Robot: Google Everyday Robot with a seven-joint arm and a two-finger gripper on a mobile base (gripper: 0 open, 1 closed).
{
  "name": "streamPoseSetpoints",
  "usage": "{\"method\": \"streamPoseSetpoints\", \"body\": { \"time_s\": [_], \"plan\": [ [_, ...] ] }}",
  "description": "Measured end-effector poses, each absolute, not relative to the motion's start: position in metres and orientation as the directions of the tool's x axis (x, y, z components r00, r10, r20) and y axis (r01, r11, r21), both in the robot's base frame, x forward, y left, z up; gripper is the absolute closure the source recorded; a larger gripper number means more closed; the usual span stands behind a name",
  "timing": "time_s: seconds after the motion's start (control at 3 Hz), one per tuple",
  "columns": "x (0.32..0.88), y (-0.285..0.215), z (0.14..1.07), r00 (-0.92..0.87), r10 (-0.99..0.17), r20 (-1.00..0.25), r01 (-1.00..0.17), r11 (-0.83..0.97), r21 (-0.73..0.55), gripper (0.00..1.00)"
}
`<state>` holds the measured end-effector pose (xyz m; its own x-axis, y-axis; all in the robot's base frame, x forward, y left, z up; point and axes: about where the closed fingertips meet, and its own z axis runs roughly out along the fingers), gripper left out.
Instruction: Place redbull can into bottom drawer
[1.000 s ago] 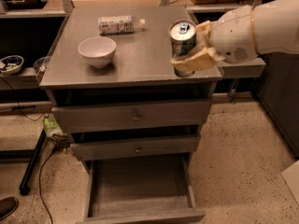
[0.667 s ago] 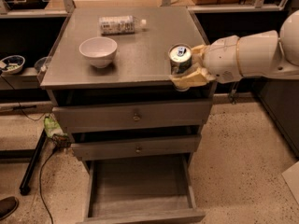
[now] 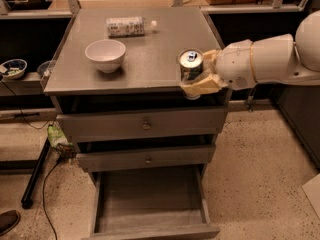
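Note:
My gripper (image 3: pixel 199 73) reaches in from the right and is shut on the redbull can (image 3: pixel 190 68), a slim silver-and-blue can with a shiny top. It holds the can upright in front of the cabinet top's front right edge, above the top drawer's front. The bottom drawer (image 3: pixel 150 204) is pulled open below, showing a plain grey floor with nothing in it. The can is above and a little to the right of the drawer's middle.
A white bowl (image 3: pixel 105 55) and a clear plastic bottle (image 3: pixel 128 26) lying on its side sit on the cabinet top (image 3: pixel 145 54). The two upper drawers (image 3: pixel 145 125) are closed. A black cable and stand foot (image 3: pixel 35 176) lie on the floor at left.
My gripper has carried the can down and leftward, from over the cabinet top's right side to in front of its front edge.

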<state>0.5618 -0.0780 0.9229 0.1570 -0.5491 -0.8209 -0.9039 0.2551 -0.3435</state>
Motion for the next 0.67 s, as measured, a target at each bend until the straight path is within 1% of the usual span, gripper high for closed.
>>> {"method": "streamPoseSetpoints", "body": {
  "time_s": [0.33,0.67],
  "plan": [
    [0.562,-0.078,0.923,0.157,-0.549,-0.821,-0.904,0.255,-0.343,1.00],
    [0.554,-0.075,0.903,0.111,-0.501,-0.859,-0.930,0.251,-0.266,1.00]
  ]
}}
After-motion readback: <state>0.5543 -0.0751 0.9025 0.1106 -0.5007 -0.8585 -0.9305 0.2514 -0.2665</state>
